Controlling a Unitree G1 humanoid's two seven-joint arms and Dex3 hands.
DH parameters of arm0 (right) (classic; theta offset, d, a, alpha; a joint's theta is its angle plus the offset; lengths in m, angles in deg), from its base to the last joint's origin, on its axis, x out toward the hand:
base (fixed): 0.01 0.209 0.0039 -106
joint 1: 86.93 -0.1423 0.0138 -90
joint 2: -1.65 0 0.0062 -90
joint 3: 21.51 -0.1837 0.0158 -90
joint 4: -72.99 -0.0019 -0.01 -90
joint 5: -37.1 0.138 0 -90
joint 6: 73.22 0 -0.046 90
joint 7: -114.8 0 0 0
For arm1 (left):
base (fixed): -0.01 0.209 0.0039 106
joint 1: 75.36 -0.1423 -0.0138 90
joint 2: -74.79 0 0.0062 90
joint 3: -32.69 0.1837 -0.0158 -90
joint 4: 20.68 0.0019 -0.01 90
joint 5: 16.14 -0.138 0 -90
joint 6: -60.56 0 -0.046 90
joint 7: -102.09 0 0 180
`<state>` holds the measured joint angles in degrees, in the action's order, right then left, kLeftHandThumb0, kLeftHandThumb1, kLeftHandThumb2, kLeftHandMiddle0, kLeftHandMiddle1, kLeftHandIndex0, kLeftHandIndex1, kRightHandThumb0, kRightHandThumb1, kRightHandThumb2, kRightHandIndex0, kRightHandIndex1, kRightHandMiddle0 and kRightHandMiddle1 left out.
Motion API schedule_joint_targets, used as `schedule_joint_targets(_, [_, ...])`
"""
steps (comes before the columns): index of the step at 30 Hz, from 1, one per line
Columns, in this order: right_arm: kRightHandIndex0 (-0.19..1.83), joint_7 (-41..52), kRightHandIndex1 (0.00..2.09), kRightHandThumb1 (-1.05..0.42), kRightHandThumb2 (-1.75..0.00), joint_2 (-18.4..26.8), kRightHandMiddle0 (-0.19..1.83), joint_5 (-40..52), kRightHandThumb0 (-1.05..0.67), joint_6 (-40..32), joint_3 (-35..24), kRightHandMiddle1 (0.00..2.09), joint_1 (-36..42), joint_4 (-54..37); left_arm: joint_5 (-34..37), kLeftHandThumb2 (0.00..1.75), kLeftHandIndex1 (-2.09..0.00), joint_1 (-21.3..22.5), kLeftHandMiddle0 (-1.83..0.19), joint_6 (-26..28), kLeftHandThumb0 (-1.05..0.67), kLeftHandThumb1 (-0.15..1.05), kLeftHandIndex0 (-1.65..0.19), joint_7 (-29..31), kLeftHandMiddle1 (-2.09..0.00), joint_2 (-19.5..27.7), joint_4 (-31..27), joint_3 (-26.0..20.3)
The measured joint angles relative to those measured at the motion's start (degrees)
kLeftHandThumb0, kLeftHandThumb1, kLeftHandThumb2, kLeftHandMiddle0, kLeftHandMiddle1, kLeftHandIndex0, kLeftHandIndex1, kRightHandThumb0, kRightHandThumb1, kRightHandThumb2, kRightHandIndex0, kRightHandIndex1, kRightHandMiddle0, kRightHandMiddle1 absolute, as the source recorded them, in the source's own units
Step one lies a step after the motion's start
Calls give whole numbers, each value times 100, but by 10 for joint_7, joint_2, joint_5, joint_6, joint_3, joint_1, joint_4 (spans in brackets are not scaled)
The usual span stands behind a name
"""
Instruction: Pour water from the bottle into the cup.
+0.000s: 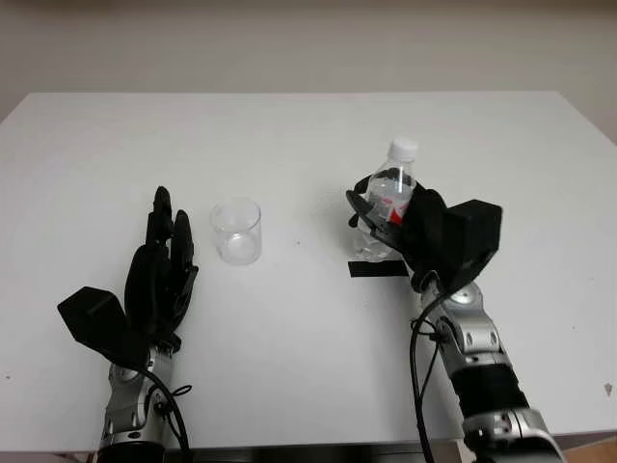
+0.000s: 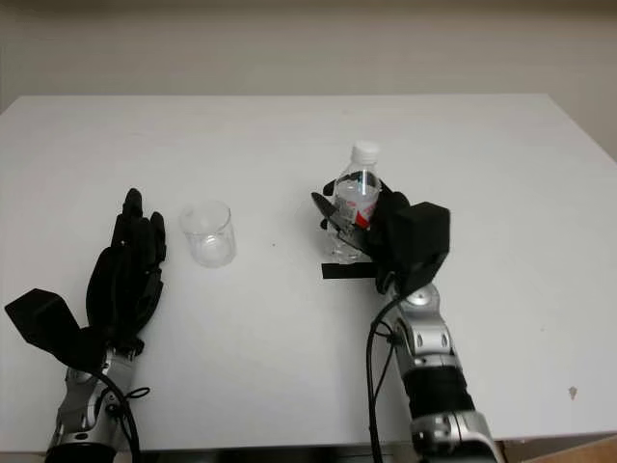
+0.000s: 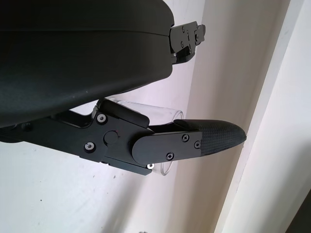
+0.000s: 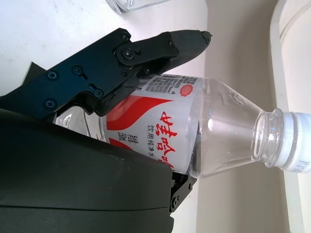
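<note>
The right hand [image 1: 416,231] has its black fingers [image 4: 160,48] wrapped round the labelled middle of the clear plastic water bottle with a red-and-white label [image 1: 390,198], which is held upright at the right of the white table [image 1: 308,135], its base just at the black strip of tape [image 1: 378,268] and seemingly just above the tabletop, though the hand hides the gap. The white screw cap [image 1: 403,149] is still on the bottle, so a tilt from here would probably pour nothing; that is the first thing likely to go wrong. The thin bottle wall may also give under the squeeze, and the smooth label could let the bottle slip or turn in the grasp now that it is lifted. The clear, empty plastic cup [image 1: 237,231] stands upright to the left of the bottle, well apart from it, and looks light enough to be tipped or pushed by a careless neck. The left hand [image 1: 159,270] is open, holding nothing, just to the left of the cup and a little nearer. Nothing stands between bottle and cup; only bare tabletop lies along that path.
</note>
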<state>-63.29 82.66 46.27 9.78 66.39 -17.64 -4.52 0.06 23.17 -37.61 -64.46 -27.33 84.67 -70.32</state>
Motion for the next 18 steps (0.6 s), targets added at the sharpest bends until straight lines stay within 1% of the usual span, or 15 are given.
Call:
schedule_joint_targets(5, [137,5,209,-105,-43,-8,92,11,-44,-20,-15,209,22,-40,0,52,-4,-1,19,-1,-73,105,19,0,-5,0,1,0])
schedule_joint_targets(8, [129,3,209,-105,-44,-10,86,-4,-43,-20,-12,209,29,-41,0,51,-4,-1,19,-2,-74,105,19,0,-5,0,1,0])
schedule_joint_targets(10, [125,3,209,-105,-44,-10,83,-20,-42,-11,-8,209,34,-40,0,50,-4,-1,19,-1,-74,105,19,0,-5,0,0,0])
schedule_joint_targets(14, [122,-1,209,-105,-45,-12,81,-41,-42,9,-6,209,34,-34,0,49,-5,-2,19,0,-74,105,19,0,-5,0,-1,0])
schedule_joint_targets(18, [122,-5,209,-105,-45,-15,86,-65,-45,48,-1,209,33,11,0,50,-4,-4,19,0,-74,105,19,0,-4,0,-3,0])
